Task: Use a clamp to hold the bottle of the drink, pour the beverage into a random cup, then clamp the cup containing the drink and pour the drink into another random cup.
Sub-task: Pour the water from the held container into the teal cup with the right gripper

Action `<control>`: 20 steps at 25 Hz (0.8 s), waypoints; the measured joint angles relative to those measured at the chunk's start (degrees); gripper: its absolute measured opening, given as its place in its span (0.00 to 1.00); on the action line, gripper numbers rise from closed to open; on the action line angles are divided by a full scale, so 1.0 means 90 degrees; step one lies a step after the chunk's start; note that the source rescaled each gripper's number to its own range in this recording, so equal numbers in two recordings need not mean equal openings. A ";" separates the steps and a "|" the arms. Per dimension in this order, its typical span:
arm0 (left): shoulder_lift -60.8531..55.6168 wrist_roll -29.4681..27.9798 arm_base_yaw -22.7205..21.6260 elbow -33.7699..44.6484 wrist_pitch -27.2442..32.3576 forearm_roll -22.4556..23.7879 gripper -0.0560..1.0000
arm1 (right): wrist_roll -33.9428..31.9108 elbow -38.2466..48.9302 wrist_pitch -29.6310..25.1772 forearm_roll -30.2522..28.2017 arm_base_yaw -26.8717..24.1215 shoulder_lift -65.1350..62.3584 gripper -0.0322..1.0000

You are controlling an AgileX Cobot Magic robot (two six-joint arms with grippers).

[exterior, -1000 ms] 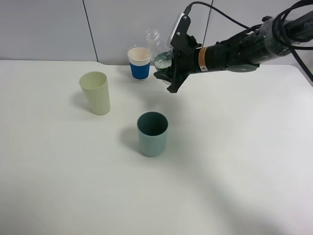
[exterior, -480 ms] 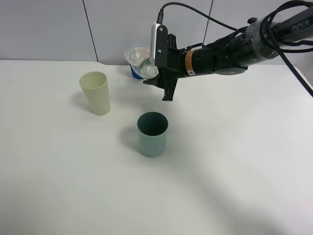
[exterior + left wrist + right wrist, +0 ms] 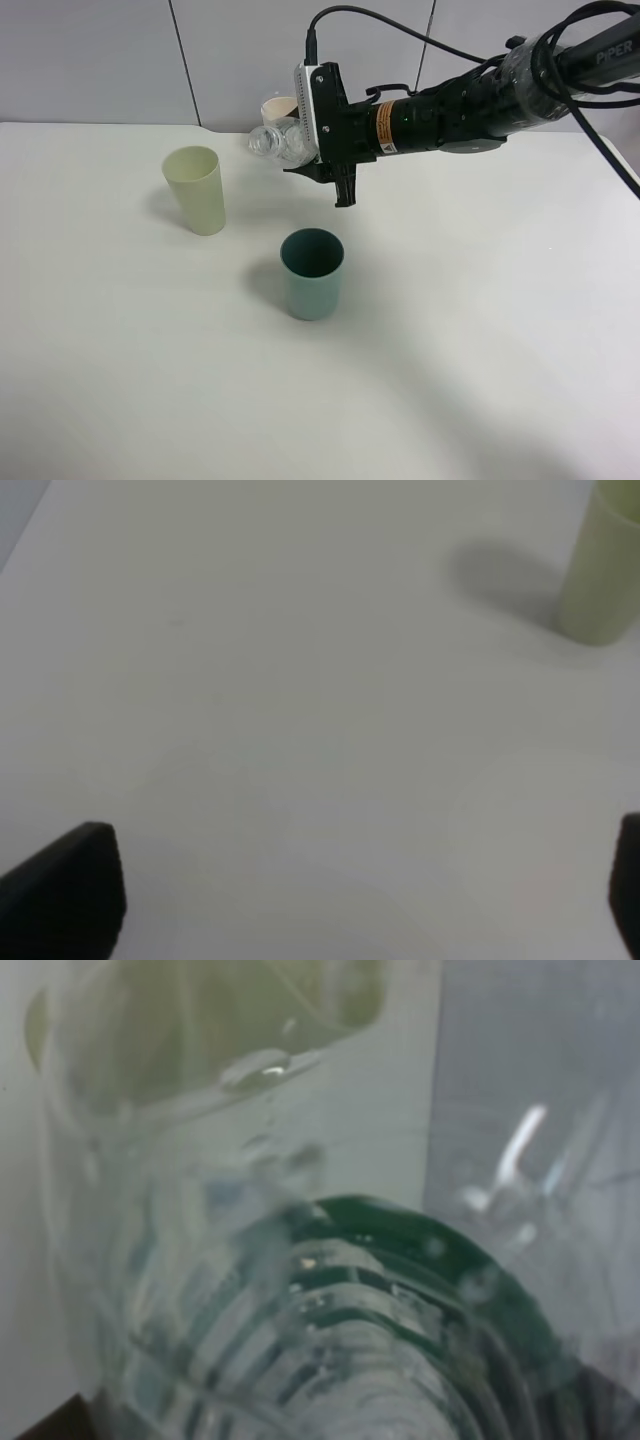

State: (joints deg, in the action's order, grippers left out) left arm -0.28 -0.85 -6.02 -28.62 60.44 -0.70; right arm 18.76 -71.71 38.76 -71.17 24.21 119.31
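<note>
My right gripper (image 3: 318,152) is shut on the clear bottle (image 3: 275,142), holding it tipped on its side above the table with its mouth pointing left toward the pale green cup (image 3: 197,190). In the right wrist view the bottle (image 3: 250,1260) fills the frame, ribbed, with liquid inside. The teal cup (image 3: 312,273) stands in front of and below the gripper. A white paper cup (image 3: 280,106) shows partly behind the bottle. My left gripper (image 3: 350,900) is open over bare table, with the pale green cup (image 3: 603,575) ahead of it. It does not show in the high view.
The white table (image 3: 480,330) stretches wide to the front and right. A grey panelled wall (image 3: 100,60) closes the back edge. The right arm's cables loop above the table at the upper right.
The right arm has swung left with the bottle and rolled it from upright to lying sideways, so it now covers most of the paper cup. The cups have not moved.
</note>
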 joint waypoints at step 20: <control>0.0000 0.0000 0.0000 0.0000 0.0000 0.0000 0.96 | 0.1068 0.0000 0.1489 -0.1795 -0.0613 -0.0026 0.09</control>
State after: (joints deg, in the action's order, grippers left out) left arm -0.28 -0.85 -6.02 -28.62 60.44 -0.70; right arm 28.37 -71.71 52.17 -87.32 18.69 119.07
